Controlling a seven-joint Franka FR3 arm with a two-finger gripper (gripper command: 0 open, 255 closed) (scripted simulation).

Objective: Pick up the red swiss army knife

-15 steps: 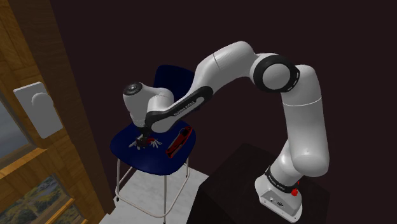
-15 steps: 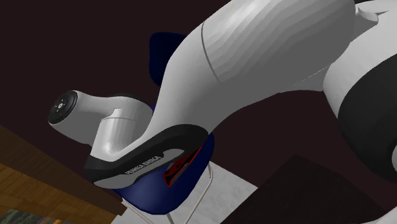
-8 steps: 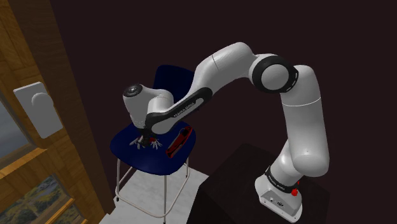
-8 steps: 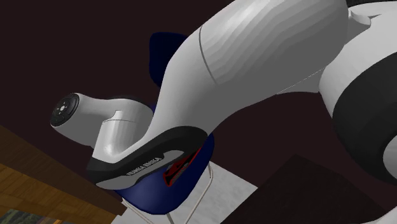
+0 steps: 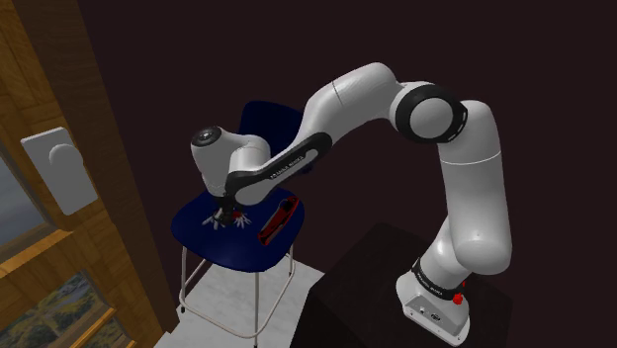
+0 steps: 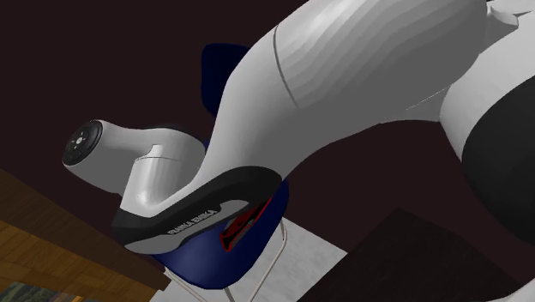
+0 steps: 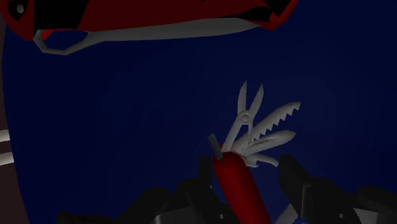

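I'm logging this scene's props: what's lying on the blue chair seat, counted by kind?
Red Swiss army knife: 1
Red and black tool: 1
Total: 2

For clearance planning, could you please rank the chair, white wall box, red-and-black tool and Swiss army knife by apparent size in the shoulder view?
1. Blue chair
2. White wall box
3. Red-and-black tool
4. Swiss army knife, seemingly smallest; the jaws hide part.
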